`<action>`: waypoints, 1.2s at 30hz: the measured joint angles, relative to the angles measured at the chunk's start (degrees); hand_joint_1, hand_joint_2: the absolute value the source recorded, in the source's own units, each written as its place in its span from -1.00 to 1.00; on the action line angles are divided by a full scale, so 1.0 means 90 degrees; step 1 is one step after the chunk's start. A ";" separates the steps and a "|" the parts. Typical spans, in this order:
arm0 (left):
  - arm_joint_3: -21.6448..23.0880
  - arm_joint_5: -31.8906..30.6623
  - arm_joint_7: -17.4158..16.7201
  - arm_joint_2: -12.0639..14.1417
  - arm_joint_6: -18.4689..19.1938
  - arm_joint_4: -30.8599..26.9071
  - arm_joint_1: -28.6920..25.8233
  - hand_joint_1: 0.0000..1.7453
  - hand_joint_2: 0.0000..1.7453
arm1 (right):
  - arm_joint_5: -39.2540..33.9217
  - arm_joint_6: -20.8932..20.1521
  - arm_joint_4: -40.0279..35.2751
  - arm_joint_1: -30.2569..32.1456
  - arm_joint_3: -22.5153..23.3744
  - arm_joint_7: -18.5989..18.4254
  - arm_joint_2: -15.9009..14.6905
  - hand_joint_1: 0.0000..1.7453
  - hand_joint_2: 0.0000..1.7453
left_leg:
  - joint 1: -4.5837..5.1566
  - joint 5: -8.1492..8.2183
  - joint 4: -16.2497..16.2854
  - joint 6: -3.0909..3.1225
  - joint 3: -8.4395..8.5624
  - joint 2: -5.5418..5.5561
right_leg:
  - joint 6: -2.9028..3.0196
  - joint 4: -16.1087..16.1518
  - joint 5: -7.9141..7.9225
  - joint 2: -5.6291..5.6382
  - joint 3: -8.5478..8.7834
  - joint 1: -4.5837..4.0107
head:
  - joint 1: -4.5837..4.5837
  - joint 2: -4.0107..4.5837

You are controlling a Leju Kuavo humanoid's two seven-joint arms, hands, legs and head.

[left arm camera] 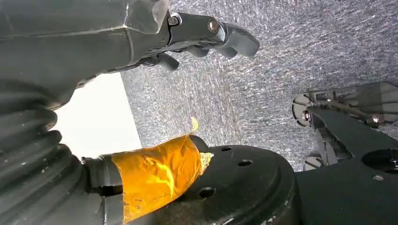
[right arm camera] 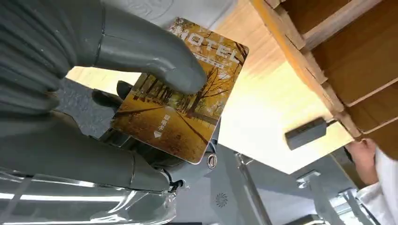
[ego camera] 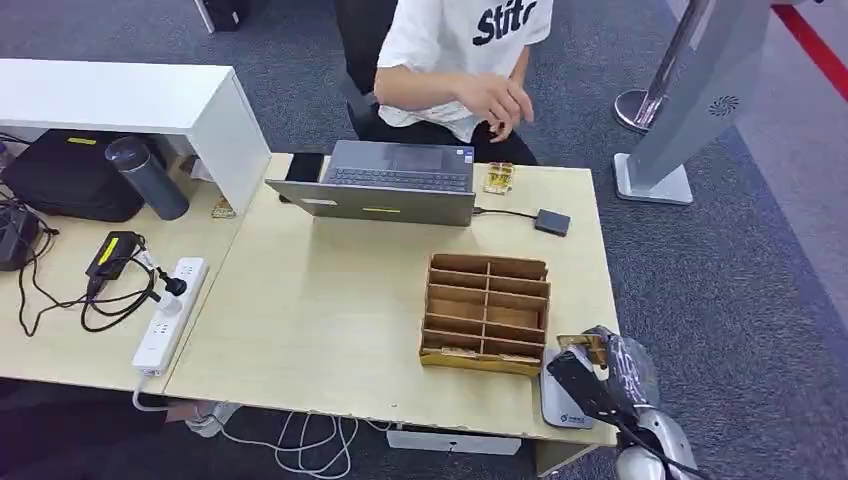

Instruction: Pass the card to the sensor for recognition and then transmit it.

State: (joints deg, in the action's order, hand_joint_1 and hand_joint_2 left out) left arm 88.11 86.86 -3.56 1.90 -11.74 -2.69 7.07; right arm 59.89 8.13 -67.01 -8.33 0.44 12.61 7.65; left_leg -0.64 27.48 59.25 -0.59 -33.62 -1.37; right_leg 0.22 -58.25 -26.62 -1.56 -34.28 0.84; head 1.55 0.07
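Observation:
My right hand (ego camera: 603, 378) hangs over the desk's near right corner, pinching a card (ego camera: 581, 345) between thumb and fingers. In the right wrist view the card (right arm camera: 183, 101) shows a golden autumn tree avenue and printed lettering, with my thumb (right arm camera: 145, 54) pressed on its face. Just below the hand lies a flat white-grey sensor pad (ego camera: 560, 405), and the card is held slightly above it. Its pale surface (right arm camera: 155, 7) appears behind the card. My left hand (left arm camera: 206, 33) hangs beside my body over the carpet, fingers loosely bent and holding nothing.
A wooden compartment organizer (ego camera: 487, 312) stands just left of my right hand. Behind it sit an open laptop (ego camera: 385, 180) and a small dark box (ego camera: 552, 222) on a cable. A person (ego camera: 460, 60) sits across the desk. A power strip (ego camera: 170, 312) lies at the left.

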 joint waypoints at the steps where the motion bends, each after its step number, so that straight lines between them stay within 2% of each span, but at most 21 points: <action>1: 0.0000 0.0000 0.0000 0.0002 0.0000 0.0000 0.0000 -1.00 1.00 | -0.0007 -0.0002 0.0032 -0.0012 -0.0015 0.0002 -0.0005 1.00 1.00 | 0.0000 0.0000 0.0000 0.0000 0.0000 0.0000 | 0.0000 0.0000 0.0000 0.0001 0.0000 0.0000 | 0.0000 0.0000; 7: 0.0007 0.0022 -0.0005 0.0000 0.0000 0.0000 0.0001 -1.00 1.00 | 0.0002 0.0390 0.0078 -0.0031 -0.0085 0.0155 -0.0012 1.00 1.00 | 0.0000 0.0000 0.0000 0.0000 0.0000 0.0000 | 0.0000 0.0000 0.0000 0.0000 0.0000 0.0001 | 0.0000 0.0000; 12: 0.0007 -0.0012 -0.0007 -0.0005 0.0000 0.0000 0.0001 -1.00 1.00 | 0.0143 0.0826 -0.0667 -0.0008 -0.0155 0.0362 -0.0012 1.00 1.00 | 0.0001 0.0000 0.0000 0.0000 -0.0002 0.0000 | 0.0000 -0.0002 0.0000 0.0001 0.0000 0.0001 | 0.0000 0.0000; 17: 0.0010 -0.0262 -0.0017 0.0000 0.0000 0.0000 0.0009 -1.00 1.00 | 0.0262 0.0549 -0.1673 -0.0308 -0.0451 0.0508 -0.0007 1.00 1.00 | 0.0000 -0.0001 0.0000 -0.0001 0.0002 -0.0008 | 0.0001 -0.0003 0.0001 0.0009 -0.0001 0.0000 | 0.0000 0.0000; 22: 0.0010 -0.0598 -0.0053 0.0007 0.0000 0.0000 0.0021 -1.00 1.00 | 0.0418 0.0352 -0.1797 -0.0996 -0.1059 0.0371 0.0005 1.00 1.00 | -0.0001 -0.0008 -0.0001 -0.0006 0.0000 -0.0011 | 0.0005 -0.0006 0.0006 0.0010 -0.0002 0.0000 | 0.0002 0.0000; 26: 0.0012 -0.0950 -0.0056 0.0029 0.0000 0.0000 0.0049 -1.00 1.00 | 0.0153 -0.0013 -0.1442 -0.1756 -0.1696 0.0264 0.0068 1.00 1.00 | -0.0002 -0.0015 -0.0001 -0.0008 -0.0003 -0.0005 | 0.0005 -0.0010 0.0007 0.0005 0.0001 -0.0001 | -0.0002 0.0000; 29: 0.0015 -0.1253 -0.0046 0.0053 0.0000 0.0000 0.0070 -1.00 1.00 | -0.0053 -0.0299 -0.0563 -0.2715 -0.2134 -0.0031 0.0305 1.00 1.00 | -0.0002 -0.0021 0.0000 -0.0017 -0.0002 -0.0016 | 0.0019 -0.0017 0.0017 0.0017 -0.0013 -0.0001 | 0.0002 0.0000; 33: 0.0015 -0.1472 -0.0022 0.0073 0.0000 0.0000 0.0088 -1.00 1.00 | -0.0209 -0.0442 0.0499 -0.3642 -0.2390 -0.0287 0.0617 1.00 1.00 | -0.0004 -0.0027 0.0000 -0.0023 -0.0003 -0.0004 | 0.0019 -0.0018 0.0017 0.0006 -0.0011 -0.0002 | -0.0002 0.0000; 36: 0.0036 -0.1525 -0.0012 0.0090 0.0000 0.0000 0.0088 -1.00 1.00 | -0.0250 -0.0461 0.1076 -0.4058 -0.2463 -0.0328 0.0770 1.00 1.00 | -0.0006 -0.0026 0.0000 -0.0023 -0.0004 -0.0003 | 0.0020 -0.0018 0.0017 0.0006 -0.0011 -0.0005 | 0.0000 0.0000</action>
State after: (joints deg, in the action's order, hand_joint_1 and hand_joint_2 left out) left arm 88.43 73.13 -3.67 2.71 -11.74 -2.69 7.86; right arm 57.64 3.98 -57.33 -44.85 -21.73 9.66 14.58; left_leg -0.69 27.25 59.25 -0.80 -33.66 -1.40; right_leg 0.39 -58.41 -26.47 -1.51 -34.37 0.79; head 1.55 0.07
